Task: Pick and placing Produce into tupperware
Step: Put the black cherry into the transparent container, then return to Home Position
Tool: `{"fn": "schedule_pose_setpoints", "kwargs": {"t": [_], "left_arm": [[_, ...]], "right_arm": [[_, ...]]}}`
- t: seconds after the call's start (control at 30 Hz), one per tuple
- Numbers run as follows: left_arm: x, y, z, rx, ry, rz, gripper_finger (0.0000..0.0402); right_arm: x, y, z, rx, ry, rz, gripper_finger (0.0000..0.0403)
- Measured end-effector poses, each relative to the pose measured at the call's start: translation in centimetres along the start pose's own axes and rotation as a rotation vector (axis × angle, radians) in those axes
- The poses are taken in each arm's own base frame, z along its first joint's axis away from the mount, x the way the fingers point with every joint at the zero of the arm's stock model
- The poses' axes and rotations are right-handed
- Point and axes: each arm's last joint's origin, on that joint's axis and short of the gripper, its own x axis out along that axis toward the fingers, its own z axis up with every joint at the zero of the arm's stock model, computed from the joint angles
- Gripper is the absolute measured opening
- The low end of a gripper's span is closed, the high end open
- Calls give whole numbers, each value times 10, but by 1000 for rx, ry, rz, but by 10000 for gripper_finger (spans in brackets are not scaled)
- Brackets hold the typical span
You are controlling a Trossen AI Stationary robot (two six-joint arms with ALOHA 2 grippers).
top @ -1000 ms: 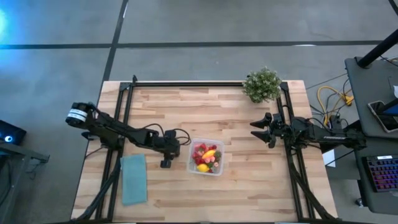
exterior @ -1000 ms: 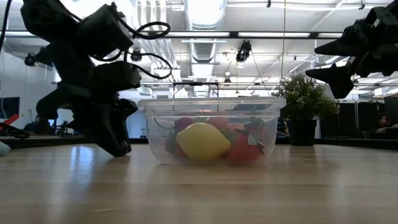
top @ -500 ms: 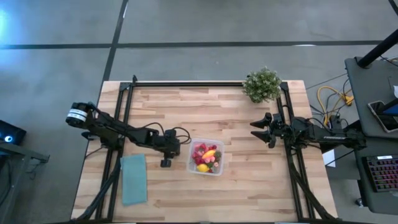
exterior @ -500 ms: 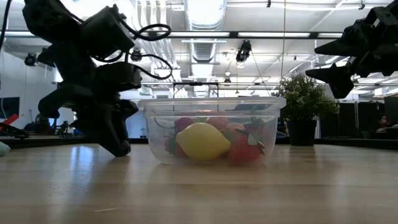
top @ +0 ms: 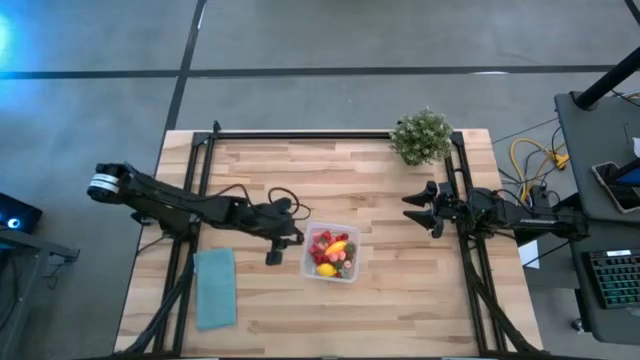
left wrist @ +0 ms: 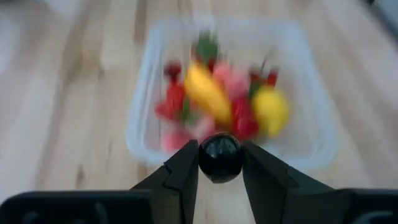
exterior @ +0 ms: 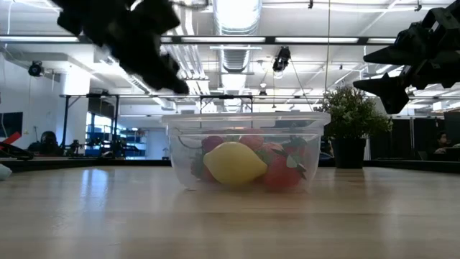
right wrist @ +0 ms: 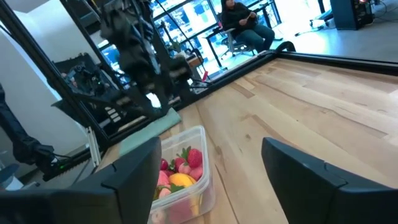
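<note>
The clear tupperware stands on the table's middle and holds the produce: red and pink berries, a yellow lemon and a yellow-orange piece. My left gripper hovers just left of the tupperware, above its rim height in the low view, shut on a small dark round ball. My right gripper hangs open and empty above the table's right side, also shown in the low view. The tupperware also shows in the right wrist view. My left gripper pinches the dark ball by its two opposite sides between its two fingers. The fingers slant down from the table's left side toward the tupperware. The ball is lifted clear of the table.
A green potted plant stands at the far right of the table. A flat teal cloth lies near the left front. Black frame rails run along the table's left and right sides. Bare wood lies around the tupperware.
My left gripper has risen from the table top beside the tupperware to above its rim and has shifted a little toward the tupperware. My right gripper has kept still.
</note>
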Motion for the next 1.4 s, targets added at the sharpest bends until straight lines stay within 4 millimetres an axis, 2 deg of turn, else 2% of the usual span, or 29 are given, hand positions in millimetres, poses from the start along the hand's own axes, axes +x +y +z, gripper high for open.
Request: {"fn": "schedule_pose_setpoints", "kwargs": {"t": [0.2,0.3,0.53,0.67,0.77,0.87,0.97,1.1,1.17,1.27,1.4], "left_arm": [[-17,-1,37,-6,-197,-8,113],[-11,-2,49,-7,-236,-10,128],[26,-3,57,-13,-144,-11,150],[25,-4,60,-71,9,-3,159],[7,-3,66,-79,106,13,164],[-20,-2,71,-101,168,16,165],[-54,-6,79,-160,122,-24,165],[-105,-11,87,-255,-46,-102,165],[-126,-11,82,-294,-99,-114,165],[-146,-15,68,-297,-159,-123,165],[-149,-18,31,-292,-171,-87,165]], "right_arm": [[0,0,0,0,0,0,274],[0,0,0,0,0,0,271],[0,0,0,0,-1,1,265],[0,0,0,0,-1,1,267],[0,0,0,0,-1,1,271],[0,0,0,0,-1,1,271],[0,0,0,0,-1,1,267],[0,0,0,0,-2,1,264],[0,0,0,0,0,0,264],[0,0,0,0,0,1,266],[0,0,0,0,-1,1,272]]}}
